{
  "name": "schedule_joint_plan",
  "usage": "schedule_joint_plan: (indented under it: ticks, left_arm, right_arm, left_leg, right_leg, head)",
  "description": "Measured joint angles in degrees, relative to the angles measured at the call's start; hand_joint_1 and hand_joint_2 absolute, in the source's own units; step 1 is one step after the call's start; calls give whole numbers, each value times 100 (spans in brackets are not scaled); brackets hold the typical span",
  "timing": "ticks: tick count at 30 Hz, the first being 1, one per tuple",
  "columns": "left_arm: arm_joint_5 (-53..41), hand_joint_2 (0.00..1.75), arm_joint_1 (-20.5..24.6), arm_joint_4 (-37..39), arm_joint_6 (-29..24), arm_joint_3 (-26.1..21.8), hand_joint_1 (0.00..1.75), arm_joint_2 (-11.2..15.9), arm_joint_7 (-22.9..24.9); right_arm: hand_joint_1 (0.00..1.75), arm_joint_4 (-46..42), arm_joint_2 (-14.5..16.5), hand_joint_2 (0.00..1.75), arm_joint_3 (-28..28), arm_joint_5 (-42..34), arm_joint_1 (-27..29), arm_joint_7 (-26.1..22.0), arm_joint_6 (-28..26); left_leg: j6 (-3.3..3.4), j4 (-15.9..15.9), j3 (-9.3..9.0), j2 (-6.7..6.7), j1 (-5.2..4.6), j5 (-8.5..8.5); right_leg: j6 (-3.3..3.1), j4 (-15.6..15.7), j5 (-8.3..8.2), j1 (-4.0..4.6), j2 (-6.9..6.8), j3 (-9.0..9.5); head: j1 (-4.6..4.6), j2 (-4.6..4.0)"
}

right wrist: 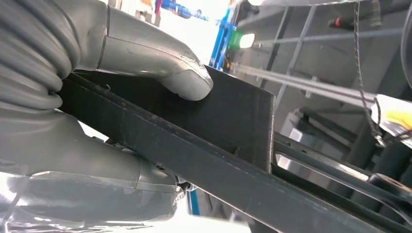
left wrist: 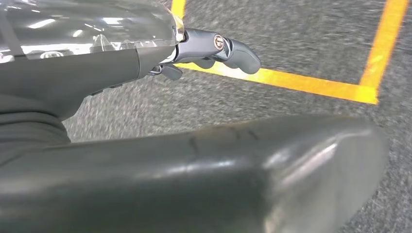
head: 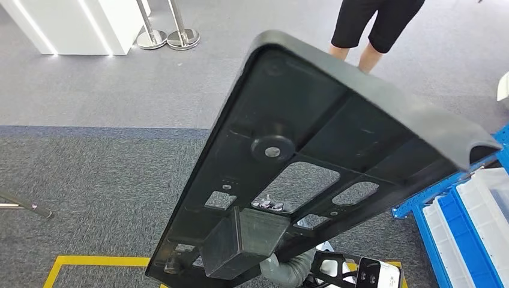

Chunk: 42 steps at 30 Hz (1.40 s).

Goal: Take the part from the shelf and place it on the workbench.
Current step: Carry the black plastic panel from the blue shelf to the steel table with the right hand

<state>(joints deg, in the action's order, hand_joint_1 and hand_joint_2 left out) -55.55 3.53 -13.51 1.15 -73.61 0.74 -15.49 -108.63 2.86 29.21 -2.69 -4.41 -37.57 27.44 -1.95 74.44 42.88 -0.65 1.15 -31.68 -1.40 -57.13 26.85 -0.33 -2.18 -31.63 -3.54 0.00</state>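
The part (head: 336, 120) is a long black moulded panel with several cut-outs and a round boss. It is held up at a tilt in front of me, its far end high over the grey carpet. A black block (head: 243, 240) sticks out at its near end, and my right wrist (head: 282, 267) comes up behind that block. My right hand (right wrist: 58, 121) grips the part (right wrist: 228, 121), with the thumb (right wrist: 165, 68) pressed on the block's face and the fingers under the panel's edge. My left hand (left wrist: 214, 48) hangs low over the carpet and holds nothing.
A person in black shorts (head: 375, 24) stands beyond the part's far end. A blue rack with white bins (head: 468, 222) is at the right. Stanchion bases (head: 168, 39) and a white counter (head: 72, 24) stand far left. Yellow floor tape (head: 90, 261) runs by my feet.
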Motion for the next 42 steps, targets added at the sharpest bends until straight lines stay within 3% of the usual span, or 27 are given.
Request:
schedule_joint_plan:
  ticks: [1, 3, 5, 6, 9, 11, 13, 14, 15, 16, 17, 19, 20, 22, 24, 26, 28, 30, 31, 32, 34, 36, 37, 39, 40, 42]
  left_arm:
    - [-15, 0, -13, 0, 3, 0, 0, -9, -1]
    - [-45, 0, -25, 0, 14, 0, 0, -19, -1]
    - [-63, 0, -3, 0, 27, 1, 0, -26, 3]
    - [-74, 0, 5, 0, 30, 2, 0, -31, 9]
    - [-99, 0, -11, 0, 13, 2, 0, -41, 46]
    - [-101, 0, -7, 0, -8, 2, 0, -47, 60]
    - [-102, 0, 20, 0, -15, 2, 0, -52, 62]
    - [-102, 0, 31, 0, -16, 2, 0, -54, 61]
    - [-103, 0, 35, 0, -16, 2, 0, -54, 62]
    - [-103, 0, 35, 0, -16, 2, 0, -55, 62]
    - [-103, 0, 34, 0, -16, 2, 0, -55, 62]
    - [-103, 0, 37, 0, -16, 2, 0, -68, 62]
    - [-103, 0, 43, 0, -16, 3, 0, -77, 62]
    - [-103, 0, 42, 0, -16, 3, 0, -93, 62]
    - [-103, 0, 14, 0, -17, 4, 0, -94, 63]
    - [-104, 0, 0, 0, -18, 4, 0, -94, 64]
    - [-105, 0, 25, 0, -18, 4, 0, -96, 65]
    - [-105, 0, 41, 0, -17, 4, 0, -99, 65]
    - [-105, 0, 34, 0, -16, 4, 0, -102, 65]
    - [-105, 0, 24, 0, -17, 4, 0, -104, 65]
    - [-105, 0, 13, 0, -18, 4, 0, -103, 65]
    - [-105, 0, 25, 0, -17, 4, 0, -102, 64]
    - [-105, 0, 27, 0, -17, 4, 0, -103, 63]
    - [-104, 0, 14, 0, -18, 4, 0, -103, 63]
    - [-104, 0, 7, 0, -19, 4, 0, -103, 64]
    - [-104, 0, 18, 0, -19, 4, 0, -103, 65]
  right_arm:
    - [175, 7, -4, 175, 3, 27, 12, 0, -35]
    - [175, 16, -17, 175, 15, 92, 36, 0, -134]
    - [175, 18, -37, 175, 29, 143, 51, 0, -214]
    - [175, 18, -50, 175, 37, 158, 54, 0, -236]
    - [175, 18, -97, 175, 54, 171, 56, 0, -259]
    - [175, 17, -128, 175, 57, 164, 57, 0, -261]
    - [175, 20, -172, 175, 57, 161, 77, 0, -262]
    - [175, 24, -196, 175, 56, 162, 91, 0, -261]
    - [175, 27, -218, 175, 56, 162, 104, 0, -260]
    - [175, 29, -234, 175, 56, 162, 111, 0, -259]
    - [175, 31, -246, 175, 56, 163, 115, 0, -258]
    - [175, 31, -260, 175, 56, 164, 116, 0, -258]
    - [175, 31, -265, 175, 57, 164, 116, 0, -257]
    - [175, 31, -273, 175, 58, 163, 115, 0, -257]
    - [175, 30, -275, 175, 60, 164, 111, 0, -258]
    - [175, 25, -274, 175, 65, 162, 110, 0, -257]
    - [175, 21, -275, 175, 71, 159, 114, 0, -257]
    - [175, 22, -279, 175, 72, 159, 118, 0, -257]
    - [175, 24, -280, 175, 72, 160, 119, 0, -257]
    - [175, 25, -280, 175, 72, 160, 119, 0, -257]
    - [175, 25, -280, 175, 72, 160, 119, 0, -257]
    - [175, 24, -280, 175, 72, 162, 116, 0, -257]
    - [175, 24, -280, 175, 72, 163, 115, 0, -257]
    - [175, 23, -281, 175, 74, 165, 111, 0, -257]
    - [175, 22, -281, 175, 75, 165, 109, 0, -257]
    - [175, 17, -283, 175, 76, 161, 110, 0, -257]
  left_leg:
    - [-13, -17, -18, 18, 11, 61]
    - [-18, -694, -399, 154, 21, 416]
    - [53, -1419, -806, 360, -16, 657]
    - [104, -1581, -889, 411, -37, 686]
    - [237, -1639, -893, 260, -58, 682]
    - [313, -1683, -926, 141, -39, 706]
    - [363, -1697, -933, 15, -39, 718]
    - [372, -1693, -929, -57, -47, 719]
    - [377, -1689, -927, -136, -55, 718]
    - [376, -1681, -928, -217, -60, 716]
    - [372, -1671, -932, -299, -62, 713]
    - [352, -1642, -932, -454, -64, 700]
    - [331, -1624, -921, -522, -67, 693]
    - [266, -1616, -882, -637, -60, 690]
    - [191, -1631, -853, -727, -39, 697]
    - [142, -1441, -762, -533, -46, 566]
    - [102, -801, -459, -178, -53, 207]
    - [61, -106, -116, -18, -35, -76]
    - [48, -3, -68, 11, -25, -70]
    - [40, -141, -144, 38, -16, 45]
    - [54, -938, -571, 237, -16, 405]
    - [133, -1543, -894, 433, -44, 603]
    - [178, -1632, -933, 466, -61, 610]
    - [252, -1637, -924, 338, -68, 622]
    - [287, -1652, -931, 277, -61, 631]
    - [356, -1685, -951, 153, -41, 657]
  right_leg:
    - [8, -1, 11, 3, -71, 8]
    - [40, -5, 47, 5, -216, 52]
    - [97, -15, 98, 33, -346, 101]
    - [128, -19, 117, 45, -397, 119]
    - [228, -24, 161, 38, -489, 167]
    - [284, -283, 345, 7, -250, 79]
    - [305, -995, 699, -16, 88, -277]
    - [309, -1392, 843, -20, 167, -496]
    - [311, -1657, 889, -20, 199, -660]
    - [307, -1706, 811, -21, 215, -726]
    - [297, -1517, 625, -23, 235, -676]
    - [261, -724, 178, -34, 436, -358]
    - [245, -395, 45, -40, 547, -224]
    - [209, -125, -7, -26, 653, -121]
    - [146, -82, -30, -22, 525, -104]
    - [66, -1, -61, -40, 379, -55]
    - [21, 38, -63, -31, 212, -25]
    - [14, 34, -44, -12, 36, -21]
    - [18, 33, -32, -7, -44, -16]
    - [27, 30, -18, -5, -119, -6]
    - [63, 19, 22, 2, -255, 35]
    - [119, 3, 66, 33, -365, 74]
    - [147, -1, 81, 48, -411, 87]
    - [211, -3, 104, 48, -476, 111]
    - [247, -42, 145, 32, -401, 110]
    - [301, -405, 385, -9, -92, -39]
  head:
    - [0, 0]
    - [0, 0]
    - [0, 0]
    - [1, 0]
    - [1, 0]
    - [1, 0]
    - [1, 0]
    - [1, 0]
    - [0, 0]
    - [0, 0]
    - [0, 0]
    - [1, 0]
    - [1, 0]
    - [1, 0]
    - [0, 0]
    - [-1, 0]
    - [-1, 0]
    - [0, 0]
    - [0, 0]
    - [0, 0]
    - [0, 0]
    - [1, 0]
    - [1, 0]
    - [0, 0]
    - [0, 0]
    - [1, 0]
